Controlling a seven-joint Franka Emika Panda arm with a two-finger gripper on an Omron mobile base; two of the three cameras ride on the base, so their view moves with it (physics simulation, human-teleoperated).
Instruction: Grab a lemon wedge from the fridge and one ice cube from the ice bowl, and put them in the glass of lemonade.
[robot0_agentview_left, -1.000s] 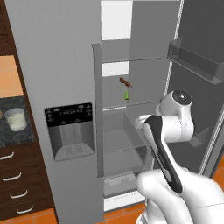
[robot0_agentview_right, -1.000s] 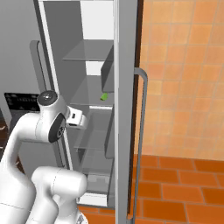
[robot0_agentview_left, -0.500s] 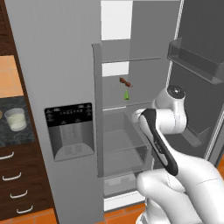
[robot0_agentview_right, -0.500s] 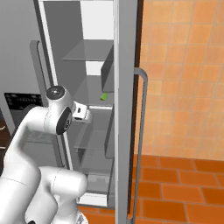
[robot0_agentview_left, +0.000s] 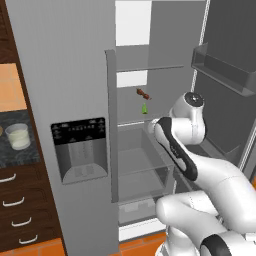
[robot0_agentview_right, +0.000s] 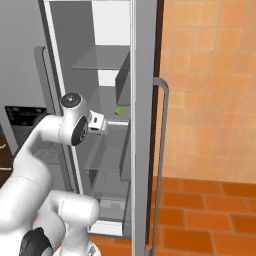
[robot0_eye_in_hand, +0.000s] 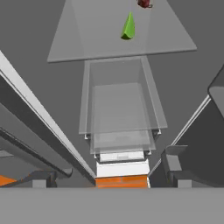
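Our gripper (robot0_agentview_right: 102, 123), jaws spread wide and holding nothing, reaches into the open right half of the fridge (robot0_agentview_left: 65, 75) at shelf height. On the glass shelf (robot0_eye_in_hand: 87, 35) we mark the lemon wedge (robot0_eye_in_hand: 128, 27), a small green wedge at 12 o'clock in the hand view, well apart from the fingers, with a small dark red item (robot0_eye_in_hand: 144, 3) just beyond it. At 9 o'clock in the left base view, the glass of lemonade (robot0_agentview_left: 18, 136) stands on the dark counter (robot0_agentview_left: 10, 156).
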